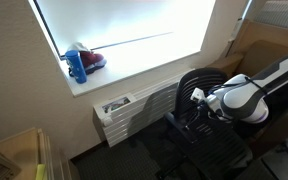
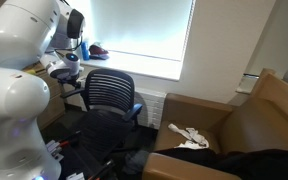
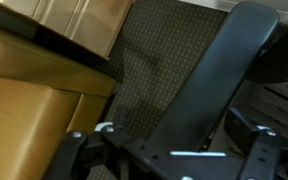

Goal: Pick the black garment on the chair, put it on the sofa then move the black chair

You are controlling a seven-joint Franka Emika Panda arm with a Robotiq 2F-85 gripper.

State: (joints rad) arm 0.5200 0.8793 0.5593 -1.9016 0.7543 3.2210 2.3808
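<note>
Black garment (image 2: 249, 164) seems already draped on the brown sofa (image 2: 274, 105). The gripper (image 3: 169, 152), jaws wide apart and empty, hovers over the chair (image 2: 109, 92); next, clamp its frame and shift it.

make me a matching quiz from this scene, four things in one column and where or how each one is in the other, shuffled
Things:
1. blue bottle
2. white cloth
3. black chair
4. fingers

Place or state:
A. on the seat of the sofa
B. open
C. on the window sill
D. on the floor beside the radiator

Pairs: 1-C, 2-A, 3-D, 4-B
</note>
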